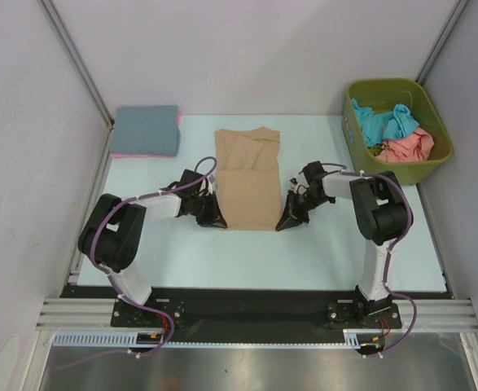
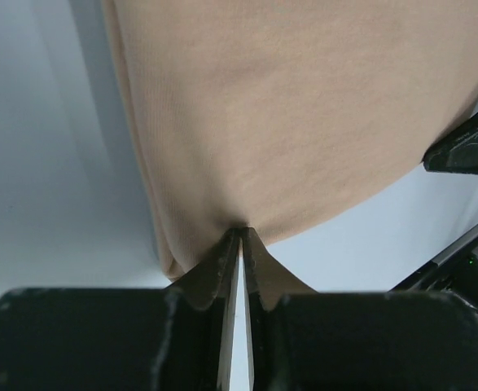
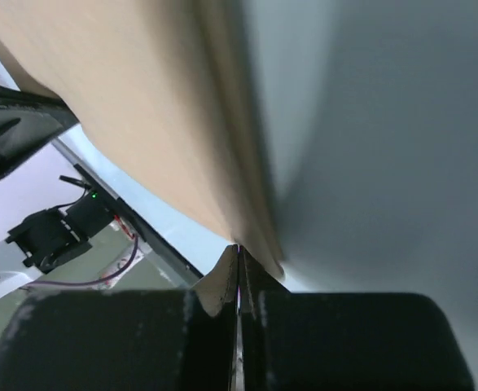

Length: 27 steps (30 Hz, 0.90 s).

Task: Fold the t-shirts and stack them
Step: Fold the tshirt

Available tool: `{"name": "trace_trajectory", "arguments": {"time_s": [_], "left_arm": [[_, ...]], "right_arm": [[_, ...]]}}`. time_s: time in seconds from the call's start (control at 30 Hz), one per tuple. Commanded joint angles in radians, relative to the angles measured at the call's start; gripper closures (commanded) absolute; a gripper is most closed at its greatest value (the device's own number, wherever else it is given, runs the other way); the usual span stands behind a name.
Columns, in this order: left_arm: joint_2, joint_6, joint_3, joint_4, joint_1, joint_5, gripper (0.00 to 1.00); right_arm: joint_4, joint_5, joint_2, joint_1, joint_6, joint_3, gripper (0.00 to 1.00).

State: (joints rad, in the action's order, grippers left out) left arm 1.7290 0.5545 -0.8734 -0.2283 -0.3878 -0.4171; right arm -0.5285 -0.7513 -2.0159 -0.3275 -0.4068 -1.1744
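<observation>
A tan t-shirt [image 1: 248,179], folded into a long strip, lies in the middle of the table. My left gripper [image 1: 215,218] is shut on its near left corner; in the left wrist view the tan cloth [image 2: 287,122] is pinched at my gripper's tips [image 2: 243,236]. My right gripper [image 1: 286,220] is shut on the near right corner, and the right wrist view shows the tan cloth [image 3: 157,106] pinched at the tips [image 3: 239,251]. A folded slate blue shirt [image 1: 146,128] lies on a pink one [image 1: 141,154] at the back left. Teal [image 1: 383,120] and salmon [image 1: 406,147] shirts lie in the bin.
The olive-green plastic bin [image 1: 434,114] stands at the back right, past the table's corner. Grey walls close in the left, back and right sides. The table's near edge meets a black bar [image 1: 247,305] by the arm bases.
</observation>
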Motion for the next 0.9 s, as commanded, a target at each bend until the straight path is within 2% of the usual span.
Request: {"name": "trace_trajectory", "arguments": {"time_s": [0.0, 0.17, 0.23, 0.3, 0.33, 0.37, 0.4, 0.43, 0.47, 0.53, 0.6, 0.67, 0.87], "left_arm": [[0.021, -0.010, 0.091, 0.000, 0.001, 0.089, 0.88], [-0.089, -0.001, 0.178, 0.004, 0.000, 0.092, 0.88], [-0.155, 0.002, 0.214, -0.020, -0.002, 0.100, 0.84], [-0.279, 0.012, 0.232, -0.074, -0.005, 0.115, 0.75], [-0.320, 0.019, 0.238, -0.095, -0.005, 0.135, 0.63], [-0.359, 0.033, 0.243, -0.130, -0.005, 0.146, 0.57], [-0.424, 0.044, 0.247, -0.147, -0.005, 0.158, 0.51], [-0.445, 0.059, 0.248, -0.160, -0.005, 0.170, 0.40], [-0.460, 0.080, 0.249, -0.175, -0.005, 0.172, 0.38], [-0.464, 0.122, 0.252, -0.161, -0.003, 0.182, 0.36], [-0.444, 0.166, 0.269, -0.128, 0.012, 0.182, 0.37], [-0.382, 0.230, 0.278, -0.067, 0.021, 0.172, 0.40], [-0.214, 0.341, 0.232, -0.010, 0.032, 0.199, 0.46]], "right_arm": [[0.001, 0.084, 0.055, 0.071, 0.051, 0.103, 1.00], [-0.022, 0.200, 0.183, 0.137, 0.069, 0.185, 0.99], [-0.047, 0.239, 0.252, 0.137, 0.066, 0.188, 0.93], [-0.021, 0.225, 0.299, 0.136, 0.045, 0.214, 0.77], [0.001, 0.210, 0.334, 0.136, 0.001, 0.232, 0.70], [0.028, 0.163, 0.350, 0.136, -0.024, 0.254, 0.66], [0.103, 0.139, 0.364, 0.134, -0.059, 0.301, 0.55], [0.146, 0.116, 0.384, 0.134, -0.094, 0.330, 0.49], [0.195, 0.080, 0.388, 0.130, -0.175, 0.360, 0.41], [0.393, 0.043, 0.391, 0.114, -0.298, 0.432, 0.37], [0.468, 0.036, 0.387, 0.101, -0.358, 0.464, 0.36], [0.519, 0.056, 0.388, 0.081, -0.412, 0.484, 0.36], [0.521, 0.125, 0.394, 0.025, -0.426, 0.469, 0.36]]}}
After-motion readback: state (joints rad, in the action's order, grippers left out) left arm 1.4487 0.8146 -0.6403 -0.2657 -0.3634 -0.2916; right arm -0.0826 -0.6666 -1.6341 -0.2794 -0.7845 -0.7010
